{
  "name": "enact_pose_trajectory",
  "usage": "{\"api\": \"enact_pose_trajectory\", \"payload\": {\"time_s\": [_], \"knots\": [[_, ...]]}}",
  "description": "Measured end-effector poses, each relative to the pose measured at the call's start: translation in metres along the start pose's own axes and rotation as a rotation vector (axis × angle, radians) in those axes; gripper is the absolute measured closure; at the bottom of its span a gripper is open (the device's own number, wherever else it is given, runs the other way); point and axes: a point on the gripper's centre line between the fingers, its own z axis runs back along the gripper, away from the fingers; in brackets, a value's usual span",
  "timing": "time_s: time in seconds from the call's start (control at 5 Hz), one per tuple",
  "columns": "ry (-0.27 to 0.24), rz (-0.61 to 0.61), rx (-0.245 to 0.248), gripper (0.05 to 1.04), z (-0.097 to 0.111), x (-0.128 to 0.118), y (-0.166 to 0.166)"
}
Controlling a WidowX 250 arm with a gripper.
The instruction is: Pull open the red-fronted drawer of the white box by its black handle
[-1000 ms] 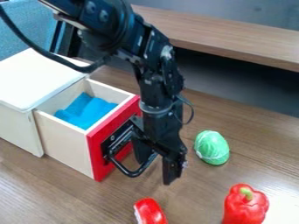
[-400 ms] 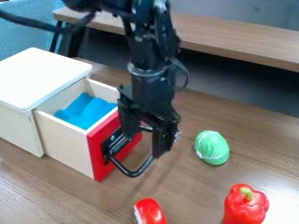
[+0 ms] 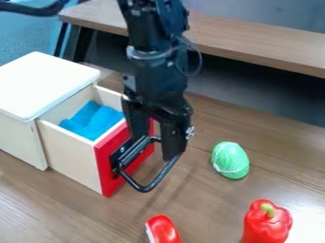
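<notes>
The black gripper (image 3: 153,148) hangs upright at the drawer's front with its fingers spread. One finger is by the red front panel (image 3: 114,166), the other on the outer side near the black handle (image 3: 147,186). Whether either touches the handle is hard to tell. The wooden drawer (image 3: 68,154) stands pulled out of the white-topped cabinet (image 3: 44,83). A blue cloth-like item (image 3: 94,120) lies inside it.
A green ball-like object (image 3: 230,160) lies right of the gripper. Near the front edge are a red object (image 3: 163,229) and a red bell pepper (image 3: 267,221). A wooden ledge (image 3: 254,45) runs behind the tabletop.
The gripper has risen and moved back, left of where it was a second ago, and its fingers now show apart. The drawer and the objects on the table have stayed in place.
</notes>
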Motion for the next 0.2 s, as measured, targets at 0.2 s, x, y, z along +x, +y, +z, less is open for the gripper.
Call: {"api": "enact_pose_trajectory", "payload": {"time_s": [0.2], "knots": [[-0.016,-0.009,-0.013,0.084,0.0140,-0.0065,-0.0028]]}}
